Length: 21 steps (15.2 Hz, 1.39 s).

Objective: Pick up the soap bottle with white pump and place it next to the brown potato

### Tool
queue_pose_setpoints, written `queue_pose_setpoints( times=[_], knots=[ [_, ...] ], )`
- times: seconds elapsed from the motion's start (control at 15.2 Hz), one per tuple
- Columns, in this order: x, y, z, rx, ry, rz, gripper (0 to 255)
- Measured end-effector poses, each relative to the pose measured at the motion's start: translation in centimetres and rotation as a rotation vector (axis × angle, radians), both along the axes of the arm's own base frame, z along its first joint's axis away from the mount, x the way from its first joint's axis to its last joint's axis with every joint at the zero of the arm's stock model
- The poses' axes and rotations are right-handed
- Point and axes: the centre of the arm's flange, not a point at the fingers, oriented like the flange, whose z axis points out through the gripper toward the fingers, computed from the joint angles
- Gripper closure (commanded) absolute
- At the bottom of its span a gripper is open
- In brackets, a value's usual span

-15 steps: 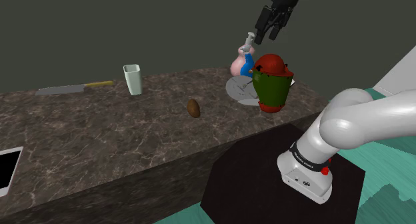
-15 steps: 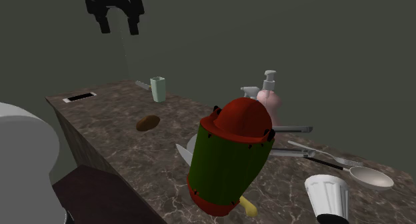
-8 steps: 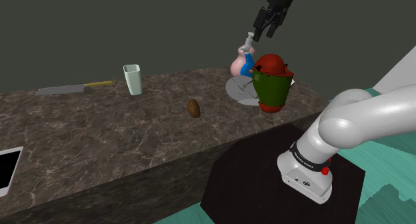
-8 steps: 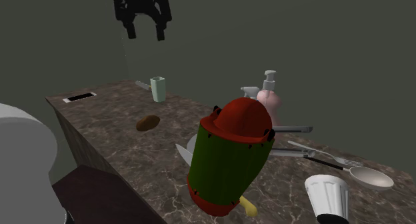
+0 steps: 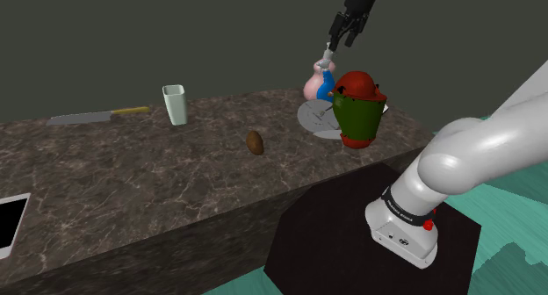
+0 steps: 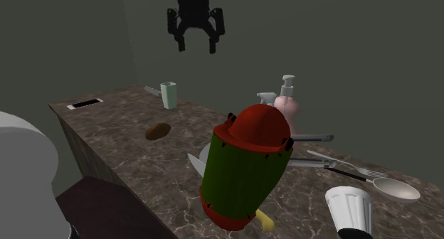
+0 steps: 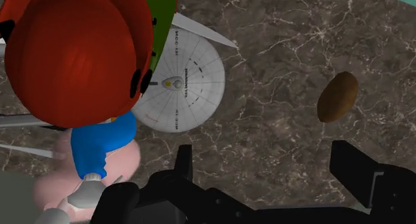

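Note:
The soap bottle point(image 5: 313, 84) is pink with a white pump and stands at the back of the dark marble counter point(image 5: 132, 175). It is partly hidden behind a red-capped green object point(image 5: 357, 111). The same soap bottle point(image 6: 288, 108) rises behind that object in the second exterior view. In the wrist view the soap bottle point(image 7: 48, 186) lies beside the gripper, off to one side of it. The brown potato point(image 5: 255, 142) lies mid-counter, as does the potato point(image 6: 158, 131) point(image 7: 337, 96). My black gripper point(image 5: 344, 32) point(image 6: 197, 45) point(image 7: 267, 166) hangs open high over the counter, holding nothing.
A blue spray bottle point(image 7: 100, 141) leans against the soap bottle. A grey saucer-shaped model point(image 7: 181, 83) lies by the green object. A pale green cup point(image 5: 176, 104), a knife point(image 5: 95, 117) and a phone point(image 5: 9, 221) are at the shoulder view's left. Cutlery point(image 6: 341, 166) and a spoon point(image 6: 395, 189) lie beyond.
The open gripper has travelled rightward in the second exterior view, closer to above the soap bottle, and risen slightly in the shoulder view. Nothing on the counter moved.

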Motion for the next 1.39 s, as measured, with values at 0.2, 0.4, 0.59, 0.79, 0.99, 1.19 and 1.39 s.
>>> queue_pose_setpoints(
  times=[0.2,0.4,0.59,0.79,0.99,1.19,1.39],
  knots=[
    [1.8,-3.6,-1.3,-0.001,-0.002,-0.004,0],
    [3.9,-6.6,-2.0,-0.002,-0.005,-0.007,0],
    [5.9,-9.9,-3.2,-0.004,-0.008,-0.011,0],
    [8.0,-13.0,-4.3,-0.005,-0.011,-0.015,0],
    [9.7,-16.2,-5.0,-0.006,-0.013,-0.019,0],
    [12.0,-19.3,-5.6,-0.008,-0.015,-0.022,0],
    [13.8,-22.7,-6.8,-0.010,-0.018,-0.026,0]
  ],
)
